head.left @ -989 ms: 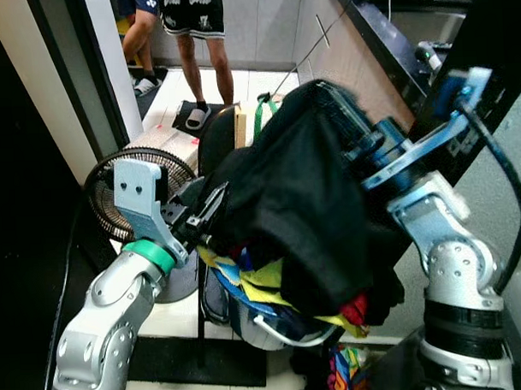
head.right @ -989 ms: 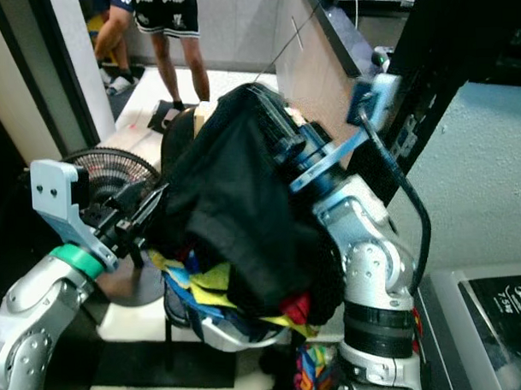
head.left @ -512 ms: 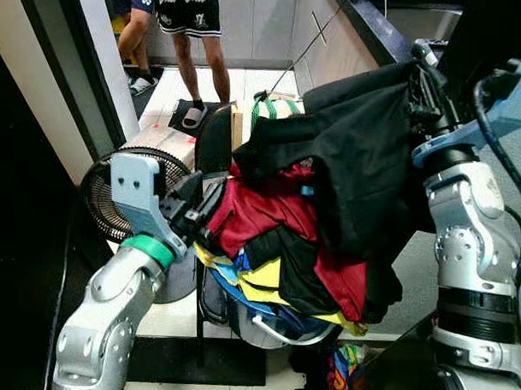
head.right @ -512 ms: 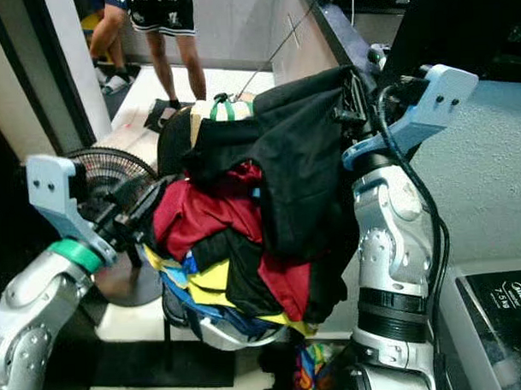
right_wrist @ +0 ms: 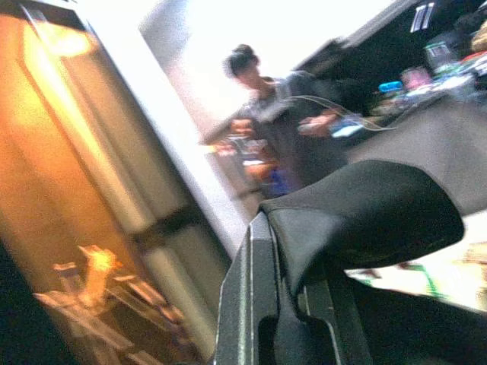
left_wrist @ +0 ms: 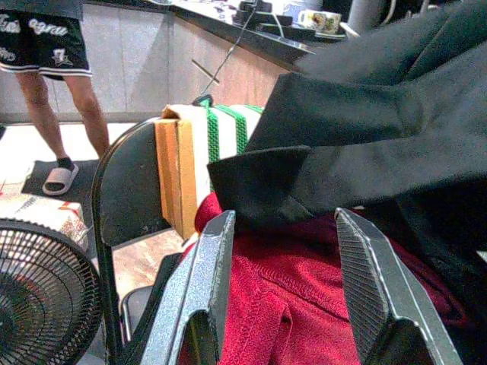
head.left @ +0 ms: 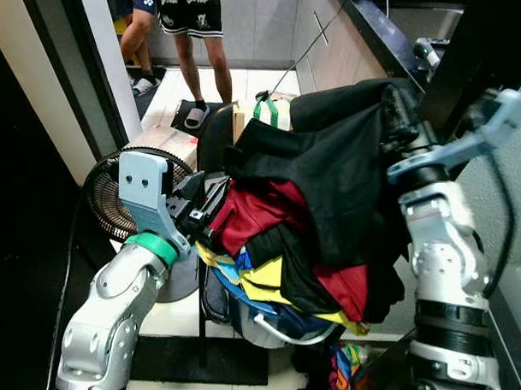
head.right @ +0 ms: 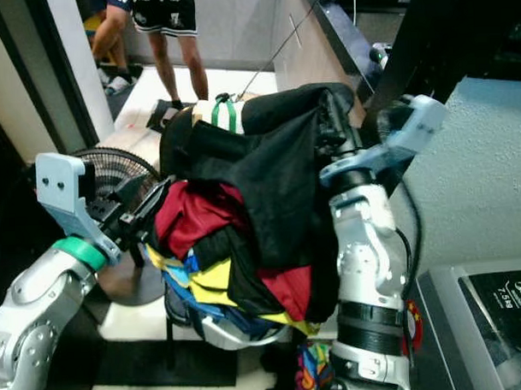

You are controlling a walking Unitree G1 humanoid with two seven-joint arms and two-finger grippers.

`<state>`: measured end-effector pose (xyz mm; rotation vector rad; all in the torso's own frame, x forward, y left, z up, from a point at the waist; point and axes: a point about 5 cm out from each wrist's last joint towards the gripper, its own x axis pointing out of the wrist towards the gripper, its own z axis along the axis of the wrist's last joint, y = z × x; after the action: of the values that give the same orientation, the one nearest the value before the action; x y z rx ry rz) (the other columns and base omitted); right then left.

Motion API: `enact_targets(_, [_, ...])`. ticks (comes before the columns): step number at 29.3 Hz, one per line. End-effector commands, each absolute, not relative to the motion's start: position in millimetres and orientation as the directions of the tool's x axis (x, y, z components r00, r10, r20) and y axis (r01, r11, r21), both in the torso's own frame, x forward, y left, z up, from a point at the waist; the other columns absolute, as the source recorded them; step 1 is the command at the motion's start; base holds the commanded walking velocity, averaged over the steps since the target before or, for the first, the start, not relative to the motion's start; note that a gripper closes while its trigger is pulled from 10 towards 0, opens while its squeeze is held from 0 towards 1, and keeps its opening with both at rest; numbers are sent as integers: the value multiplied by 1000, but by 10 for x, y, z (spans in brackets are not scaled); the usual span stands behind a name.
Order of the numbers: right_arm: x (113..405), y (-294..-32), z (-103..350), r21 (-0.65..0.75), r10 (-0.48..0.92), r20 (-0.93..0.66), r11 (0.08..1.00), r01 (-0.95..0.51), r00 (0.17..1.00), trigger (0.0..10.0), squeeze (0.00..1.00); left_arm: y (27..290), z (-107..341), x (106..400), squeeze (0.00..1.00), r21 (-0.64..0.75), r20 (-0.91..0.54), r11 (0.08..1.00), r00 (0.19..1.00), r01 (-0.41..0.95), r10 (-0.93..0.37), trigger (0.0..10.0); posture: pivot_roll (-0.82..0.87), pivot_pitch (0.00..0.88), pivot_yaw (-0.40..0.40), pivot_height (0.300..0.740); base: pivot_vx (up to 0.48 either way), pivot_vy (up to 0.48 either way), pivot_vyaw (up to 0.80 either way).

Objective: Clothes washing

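My right claw [right_wrist: 304, 304] is clamped on the black cloth garment [head.left: 345, 171], held over the multicoloured clothes pile [head.left: 280, 271]; my left claw [left_wrist: 285, 289], fingers apart, presses the red fabric garment [left_wrist: 289, 304].

Left gripper [left_wrist: 285, 293] agape, right gripper [right_wrist: 297, 304] clamped

Pale tiled floor [head.left: 256, 80], dark counter [head.left: 383, 32] along wood-panelled cabinets, floor fan [head.left: 106, 196], black chair [left_wrist: 125, 194], possibly a doorway behind.
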<state>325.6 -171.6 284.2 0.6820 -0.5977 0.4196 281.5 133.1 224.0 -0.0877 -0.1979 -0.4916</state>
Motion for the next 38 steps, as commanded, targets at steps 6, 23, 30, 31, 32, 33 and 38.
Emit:
enact_targets(6, [3039, -1244, 3050, 267, 360, 702, 666, -696, 614, 0, 0, 1272, 2214, 2795, 0, -15, 196, 861, 846, 508, -495, 10000, 106, 13, 47, 740, 0, 0, 0])
enact_targets(23, [2799, -1385, 4180, 90, 220, 941, 573, -814, 259, 0, 0, 1255, 2220, 2802, 0, -5, 195, 853, 837, 522, -511, 10000, 110, 15, 56, 740, 0, 0, 0])
enact_targets(30, [2944, -1342, 3894, 159, 249, 885, 633, -758, 394, 4235, 0, 1282, 2211, 2788, 0, -5, 194, 861, 845, 508, -498, 10000, 125, 15, 46, 740, 0, 0, 0])
enact_targets(31, [2944, -1342, 3894, 159, 249, 885, 633, -758, 394, 4235, 0, 1282, 2211, 2788, 0, -5, 194, 861, 845, 508, -498, 10000, 125, 15, 46, 740, 0, 0, 0])
enact_targets(32, [2970, -1328, 3838, 164, 260, 871, 646, -746, 417, 4980, 0, 1286, 2210, 2788, 0, -4, 193, 862, 846, 507, -497, 10000, 125, 15, 46, 740, 0, 0, 0])
enact_targets(33, [3008, -1310, 3764, 166, 276, 853, 663, -730, 444, 10000, 0, 1287, 2209, 2788, 0, -4, 192, 862, 846, 507, -497, 10000, 125, 15, 46, 740, 0, 0, 0])
enact_targets(38, [3068, -1278, 3640, 167, 301, 821, 686, -709, 485, 10000, 0, 1288, 2211, 2791, 0, -1, 192, 861, 845, 508, -499, 10000, 125, 15, 49, 740, 0, 0, 0])
